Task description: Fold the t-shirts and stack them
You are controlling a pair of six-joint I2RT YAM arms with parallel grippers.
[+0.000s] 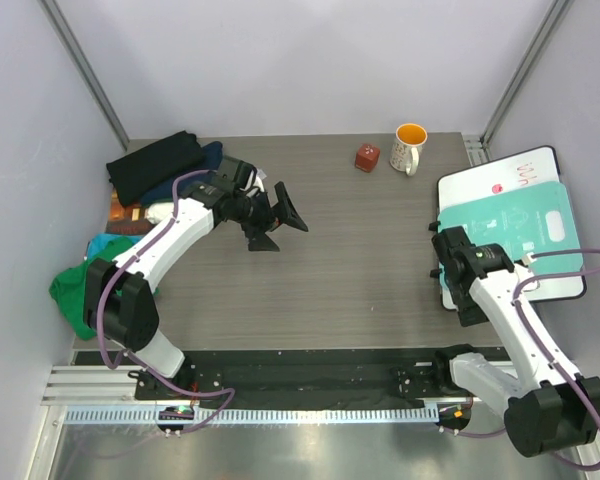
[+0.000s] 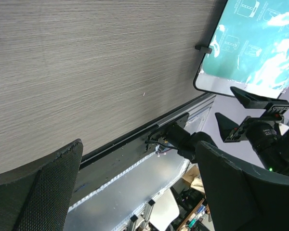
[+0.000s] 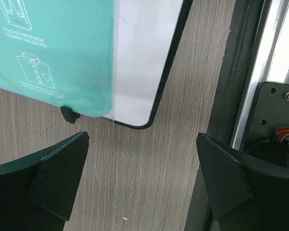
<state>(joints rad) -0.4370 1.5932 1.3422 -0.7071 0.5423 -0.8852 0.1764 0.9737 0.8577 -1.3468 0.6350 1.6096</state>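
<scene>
The t-shirts lie heaped at the table's far left in the top view: a black one (image 1: pixel 155 162) on a navy one (image 1: pixel 212 152), with a teal one (image 1: pixel 104 246) and a green one (image 1: pixel 73 292) nearer. My left gripper (image 1: pixel 278 225) hovers open and empty to the right of the heap, over bare table; its wrist view shows the gripper (image 2: pixel 139 150) facing the table's near edge. My right gripper (image 1: pixel 443 270) stands open and empty at the flat board's left edge; the gripper (image 3: pixel 142 137) is over bare wood. No t-shirt shows in either wrist view.
A teal-and-white flat board (image 1: pixel 515 225) lies at the right, its corner (image 3: pixel 135 115) just ahead of the right fingers. An orange-lined mug (image 1: pixel 410 147) and a red cube (image 1: pixel 367 157) stand at the back. A brown folded cloth lies in the heap.
</scene>
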